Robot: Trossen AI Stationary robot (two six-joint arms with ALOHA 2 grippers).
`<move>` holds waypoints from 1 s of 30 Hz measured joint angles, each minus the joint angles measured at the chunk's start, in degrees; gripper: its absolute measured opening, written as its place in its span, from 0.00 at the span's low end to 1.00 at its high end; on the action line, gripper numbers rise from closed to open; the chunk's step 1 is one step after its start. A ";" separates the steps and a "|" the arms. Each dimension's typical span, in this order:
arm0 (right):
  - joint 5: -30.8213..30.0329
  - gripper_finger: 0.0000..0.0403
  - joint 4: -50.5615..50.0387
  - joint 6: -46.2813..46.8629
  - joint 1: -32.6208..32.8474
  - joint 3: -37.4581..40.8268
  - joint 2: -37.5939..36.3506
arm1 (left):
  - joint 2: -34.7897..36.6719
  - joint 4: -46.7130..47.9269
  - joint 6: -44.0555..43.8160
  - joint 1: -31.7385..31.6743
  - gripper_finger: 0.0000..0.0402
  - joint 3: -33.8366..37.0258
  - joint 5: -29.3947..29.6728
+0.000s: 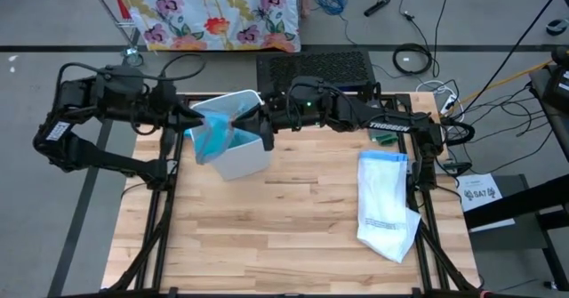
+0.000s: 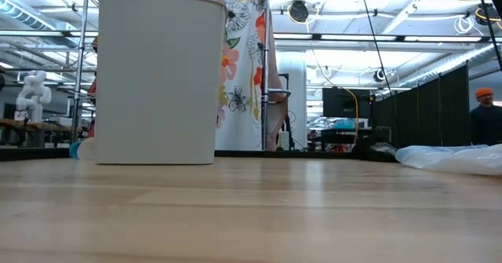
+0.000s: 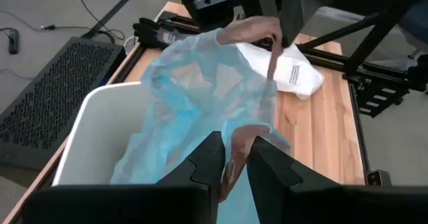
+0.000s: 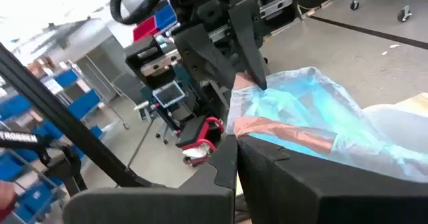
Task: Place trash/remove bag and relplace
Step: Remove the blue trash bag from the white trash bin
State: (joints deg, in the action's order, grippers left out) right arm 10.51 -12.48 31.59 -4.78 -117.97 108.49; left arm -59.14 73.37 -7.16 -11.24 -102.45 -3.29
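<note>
A white bin stands on the table's far left-centre; in the low view it is the tall white box. Over its mouth the light-blue bag is stretched between both grippers. My left gripper is slightly open around it at the bin's left. My right gripper is shut on it at the bin's right. The white replacement bag lies flat on the table's right side. The trash is hidden. My left gripper has the bag's rim, with its pinkish hem, between its two fingers, which stand only a narrow gap apart. The fingers slant down from the table's left. The rim is lifted above the bin, and the film below hangs slack into it. My right gripper pinches the opposite part of the rim at its pinkish hem between the two fingers. It comes in level from the table's right. That rim is lifted above the bin's mouth, with the film spread toward my left gripper.
A black mesh box stands just past the far edge, and a floral cloth hangs behind it. Cables lie on the floor at the far right. The near half of the wooden tabletop is bare except for the white bag.
</note>
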 joint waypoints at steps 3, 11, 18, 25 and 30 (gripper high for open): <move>-0.28 0.00 1.59 2.08 0.00 0.00 0.00 | 0.75 1.74 0.19 0.00 0.21 0.00 0.00; -6.71 0.00 2.57 3.82 0.52 -0.02 0.21 | 0.88 6.95 2.57 0.02 0.34 -0.02 -1.66; -7.52 0.00 4.82 4.22 1.31 0.00 1.40 | 0.84 6.59 6.28 0.02 0.38 -0.02 -1.64; -7.84 0.00 7.55 4.12 1.21 0.00 1.53 | 1.11 4.08 6.43 0.01 0.37 -0.02 0.02; -7.76 0.00 7.49 3.21 1.06 0.00 1.53 | 1.30 2.05 9.23 0.00 0.23 -0.02 2.74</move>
State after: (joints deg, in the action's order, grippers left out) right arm 2.74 -4.99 34.80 -3.72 -117.97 110.02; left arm -57.84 75.43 2.07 -11.25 -102.48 -0.55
